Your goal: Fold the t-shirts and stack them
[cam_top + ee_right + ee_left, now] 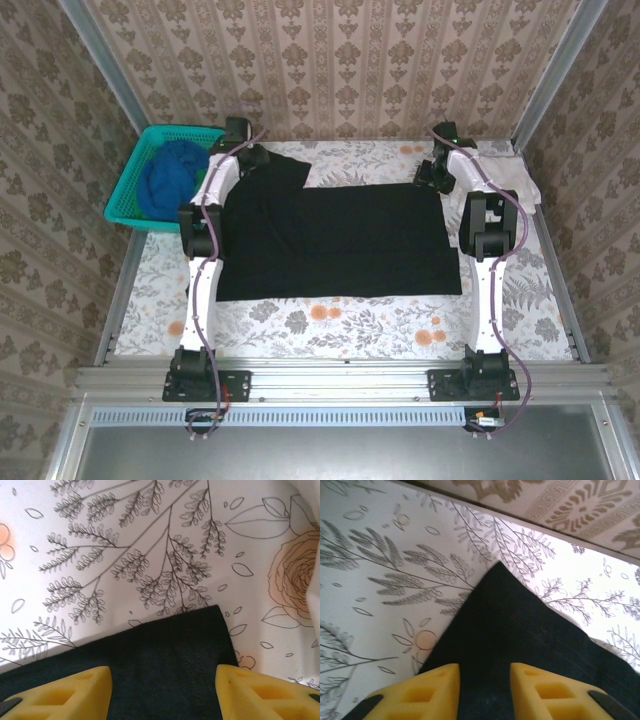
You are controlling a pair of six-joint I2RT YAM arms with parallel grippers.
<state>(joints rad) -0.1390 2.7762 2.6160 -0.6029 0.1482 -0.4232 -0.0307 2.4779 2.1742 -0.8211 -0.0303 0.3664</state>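
Step in hand: first fold of the black t-shirt (520, 630), getting a hold on its two far corners. The left jaws stand part-way apart, astride the cloth, with the corner tip just beyond the pads (437, 687); they do not pinch it yet. The right jaws are released and wide; the other corner lies flat between them on the bench (125, 540).

Next move, as I judge it: clench both on the cloth, lift together, keep the corners level.

Farther off, left of the left jaws, a blue t-shirt (168, 178) sits in a teal basket (125, 200). Right of the right jaws lies a pale t-shirt (518, 180).
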